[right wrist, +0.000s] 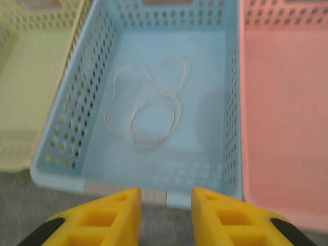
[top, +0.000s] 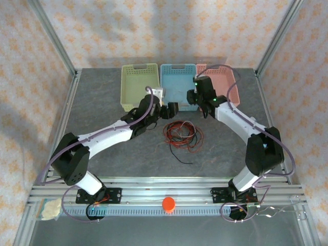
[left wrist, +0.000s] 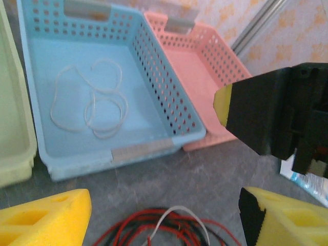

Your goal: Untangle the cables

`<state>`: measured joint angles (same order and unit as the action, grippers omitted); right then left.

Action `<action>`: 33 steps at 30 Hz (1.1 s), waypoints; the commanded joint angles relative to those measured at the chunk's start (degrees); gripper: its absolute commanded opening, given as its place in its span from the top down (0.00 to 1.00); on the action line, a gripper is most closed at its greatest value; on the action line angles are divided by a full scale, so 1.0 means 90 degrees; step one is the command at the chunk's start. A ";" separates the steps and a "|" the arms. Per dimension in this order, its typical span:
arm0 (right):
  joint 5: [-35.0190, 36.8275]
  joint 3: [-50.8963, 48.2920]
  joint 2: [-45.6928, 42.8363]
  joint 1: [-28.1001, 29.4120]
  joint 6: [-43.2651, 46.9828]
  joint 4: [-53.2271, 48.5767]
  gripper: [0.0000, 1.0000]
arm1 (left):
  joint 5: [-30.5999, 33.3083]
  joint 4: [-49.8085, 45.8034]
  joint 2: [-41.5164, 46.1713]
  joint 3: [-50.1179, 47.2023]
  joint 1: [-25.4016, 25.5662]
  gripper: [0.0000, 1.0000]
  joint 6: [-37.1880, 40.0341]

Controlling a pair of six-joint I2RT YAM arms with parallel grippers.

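R gripper [right wrist: 165, 197] — prob. empty — hovers near whitish cable [right wrist: 152, 96] in blue bin [right wrist: 66, 123].

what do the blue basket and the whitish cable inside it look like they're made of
Blue basket: moulded plastic, smooth with a slight sheen, judging by its even rows of holes and rounded rim. Whitish cable: probably thin plastic-coated wire, matte; it lies in limp loose loops, its core hidden.

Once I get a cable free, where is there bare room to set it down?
The yellow basket and pink basket have bare floors; the table is bare between the red and black cables and the front rail. Crowded: the table's middle, and the blue basket, which holds a white cable.
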<state>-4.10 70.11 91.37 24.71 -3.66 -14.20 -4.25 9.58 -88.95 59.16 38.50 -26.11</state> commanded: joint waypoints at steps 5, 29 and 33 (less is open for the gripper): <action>-0.0252 -0.1177 -0.0638 0.0128 -0.0235 -0.0485 0.70 | 0.0098 0.0055 0.0108 -0.0629 0.0527 0.23 -0.0483; -0.1138 -0.1930 0.0216 -0.0215 0.0357 0.0443 0.64 | -0.0084 0.1837 0.0139 -0.2103 0.0827 0.25 -0.1724; -0.1146 -0.1906 0.0367 -0.0226 0.0352 0.0511 0.61 | -0.0075 0.1749 0.0132 -0.2073 0.0821 0.25 -0.1660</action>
<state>-15.25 52.60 93.21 23.05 -1.21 -10.81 -4.47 23.94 -88.90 40.62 45.76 -40.93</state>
